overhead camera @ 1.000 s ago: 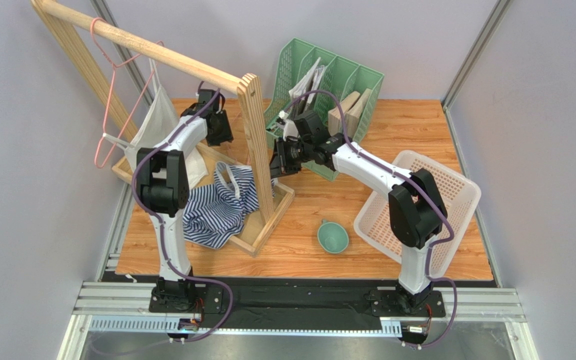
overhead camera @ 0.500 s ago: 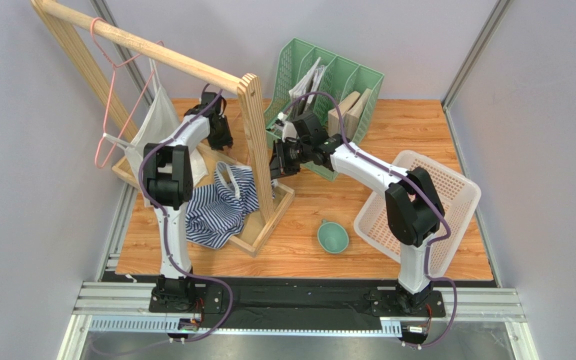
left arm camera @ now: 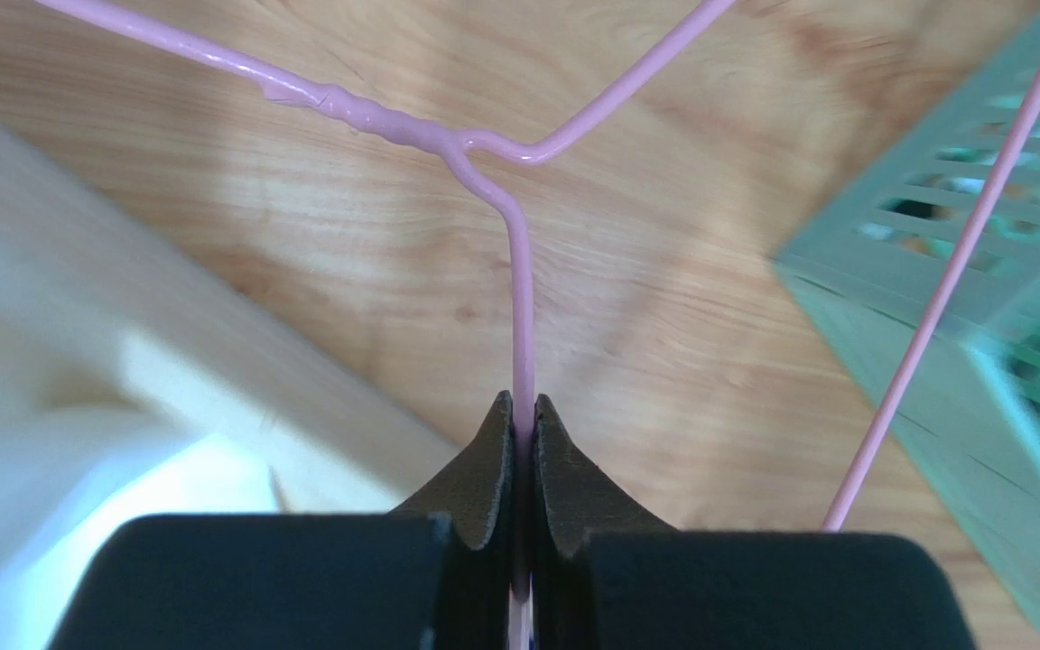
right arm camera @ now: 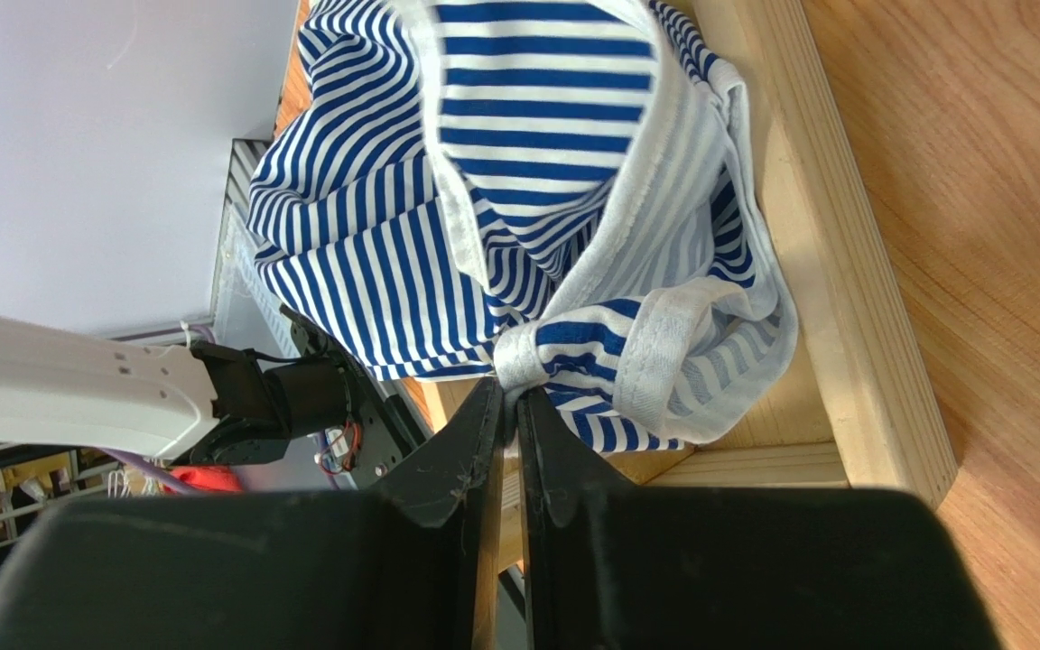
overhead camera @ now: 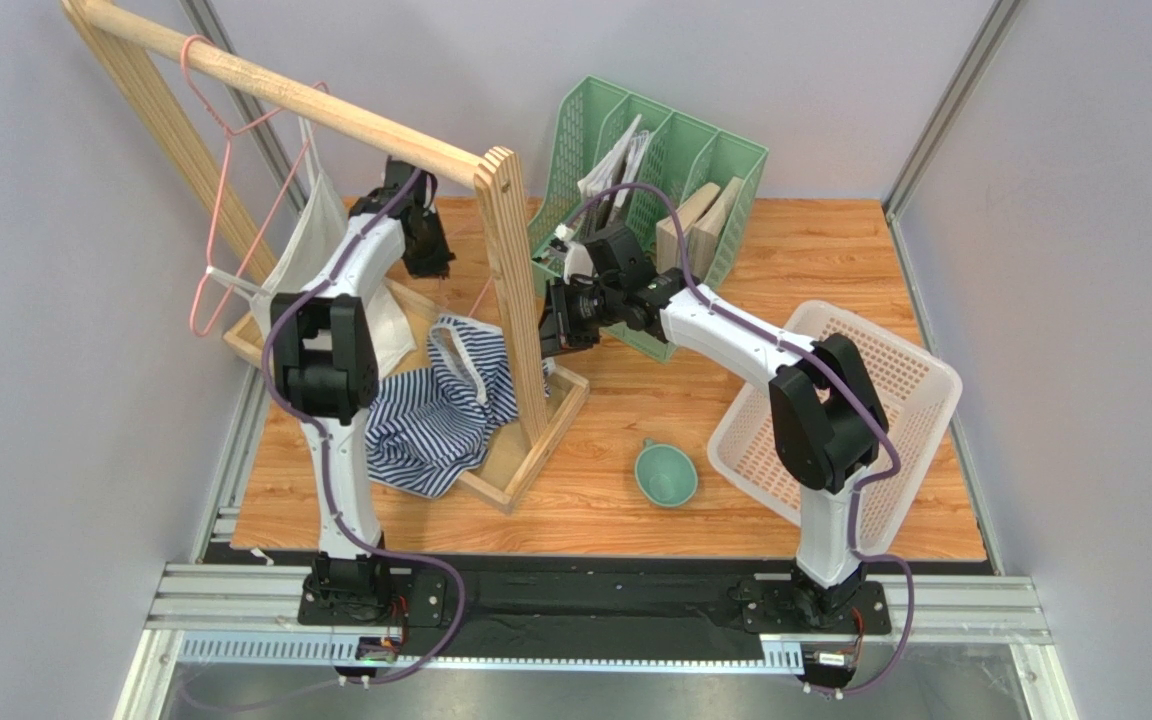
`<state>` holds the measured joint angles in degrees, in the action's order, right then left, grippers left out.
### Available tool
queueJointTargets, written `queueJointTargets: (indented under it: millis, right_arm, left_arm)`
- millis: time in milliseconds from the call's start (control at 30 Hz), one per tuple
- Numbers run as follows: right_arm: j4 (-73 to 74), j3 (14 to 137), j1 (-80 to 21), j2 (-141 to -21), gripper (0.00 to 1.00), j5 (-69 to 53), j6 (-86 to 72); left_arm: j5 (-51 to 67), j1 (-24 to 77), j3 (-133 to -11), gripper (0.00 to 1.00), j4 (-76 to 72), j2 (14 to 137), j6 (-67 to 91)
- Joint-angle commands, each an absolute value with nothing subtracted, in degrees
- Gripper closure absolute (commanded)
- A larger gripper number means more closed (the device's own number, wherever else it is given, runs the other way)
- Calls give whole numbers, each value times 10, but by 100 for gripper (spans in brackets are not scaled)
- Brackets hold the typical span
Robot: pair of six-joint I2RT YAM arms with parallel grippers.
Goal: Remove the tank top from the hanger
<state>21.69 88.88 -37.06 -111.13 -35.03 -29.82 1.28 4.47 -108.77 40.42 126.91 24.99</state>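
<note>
Top external: left claw (left arm camera: 522,415) risen toward rail (overhead camera: 312,102) | pinching hanger (left arm camera: 522,291) | right claw (right arm camera: 511,406) pinching tank top (right arm camera: 539,122)

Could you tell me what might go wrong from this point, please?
1. The left pincer is shut on only a thin pink hanger wire, which could slip or twist under load.
2. The right pincer pinches just a bunched bit of trim on the striped tank top; a pull might lose it.
3. That pincer works close to the wooden rack post, where fabric may snag.
</note>
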Motion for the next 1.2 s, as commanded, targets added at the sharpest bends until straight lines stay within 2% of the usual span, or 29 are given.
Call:
queueJointTargets:
  millis: [0, 333, 500, 600, 667, 700, 767, 800, 900, 1067, 1167]
  right_arm:
    - [193, 896, -368, -1118, 89, -352, -301]
    - [204, 881, -370, -1084, 90, -359, -297]
    - [192, 849, -373, -1043, 91, -362, -305]
    - [205, 853, -373, -1043, 87, -355, -301]
    - [218, 861, -373, -1048, 79, -356, -300]
    - [228, 871, -373, -1051, 70, -356, -297]
    - [238, 879, -373, -1050, 59, -348, -292]
    - [249, 884, -373, -1045, 46, -341, -289]
    - [261, 896, -368, -1033, 31, -309, -279]
    - [236, 913, -339, -1007, 24, -316, -294]
    - [184, 911, -315, -998, 23, -365, -331]
  left_arm:
    - [1, 43, -1070, 100, 390, 1139, 242]
    - [-88, 47, -935, 100, 327, 963, 272]
    - [-134, 47, -874, 100, 258, 924, 293]
    - [-112, 48, -886, 100, 266, 921, 295]
    - [-97, 53, -875, 100, 275, 909, 299]
    - [-93, 54, -868, 100, 278, 901, 301]
    - [-84, 57, -832, 100, 279, 872, 304]
    - [-70, 58, -818, 100, 279, 862, 308]
    - [-47, 63, -756, 100, 275, 812, 302]
    - [-18, 84, -701, 100, 279, 780, 283]
    - [-10, 120, -701, 100, 283, 770, 257]
